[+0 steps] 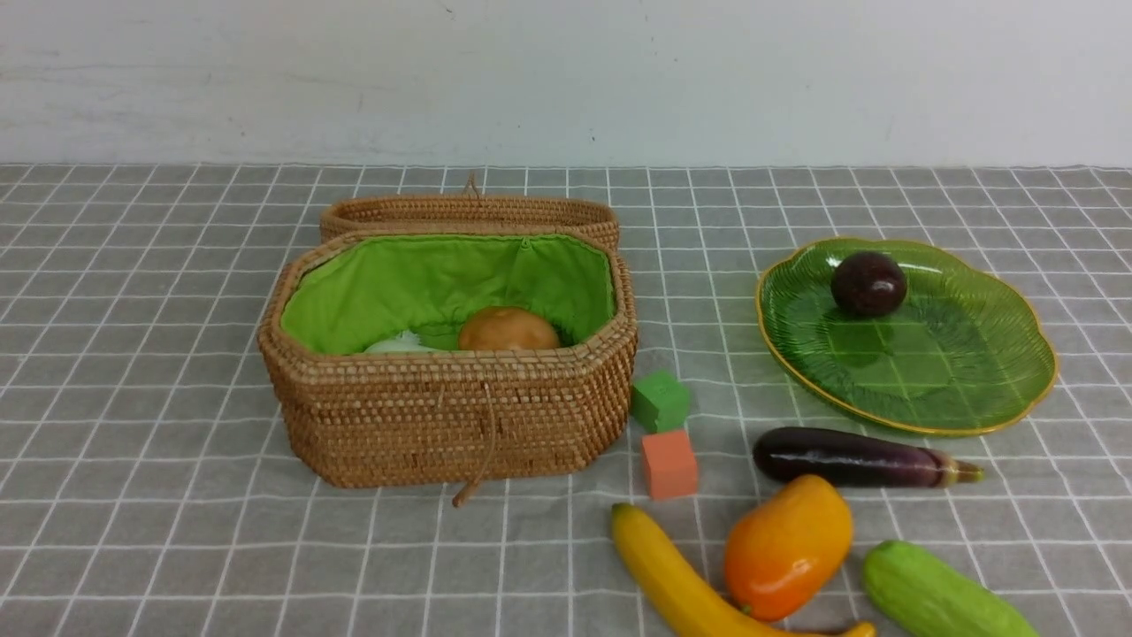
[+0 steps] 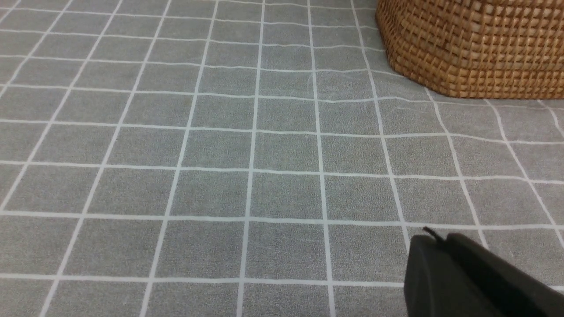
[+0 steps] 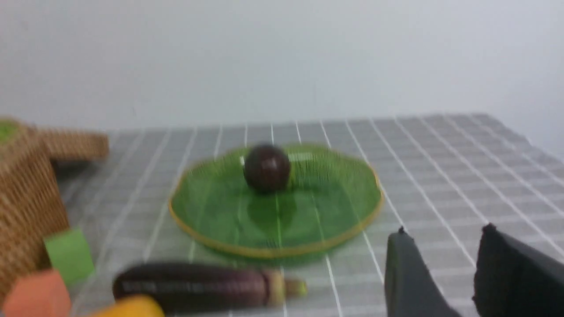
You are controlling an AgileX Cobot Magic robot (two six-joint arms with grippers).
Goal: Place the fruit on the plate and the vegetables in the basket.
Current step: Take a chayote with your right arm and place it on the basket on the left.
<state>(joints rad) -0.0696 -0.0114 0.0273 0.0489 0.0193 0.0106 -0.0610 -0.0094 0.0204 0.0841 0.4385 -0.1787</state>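
Observation:
The woven basket (image 1: 447,416) with green lining stands left of centre, lid open behind it; a brown-orange potato (image 1: 508,330) and a bit of white radish (image 1: 400,343) lie inside. The green glass plate (image 1: 964,354) at the right holds the dark maroon fruit (image 1: 868,283). In front lie the purple eggplant (image 1: 853,457), mango (image 1: 787,546), banana (image 1: 681,579) and cucumber (image 1: 937,597). Neither arm shows in the front view. My left gripper (image 2: 438,240) is shut and empty over bare cloth near the basket (image 2: 476,44). My right gripper (image 3: 445,231) is open and empty, near the plate (image 3: 335,220) and eggplant (image 3: 198,286).
A green cube (image 1: 660,401) and an orange cube (image 1: 669,464) sit between the basket and the eggplant. A grey checked cloth (image 1: 141,442) covers the table; a white wall (image 1: 566,80) rises behind it.

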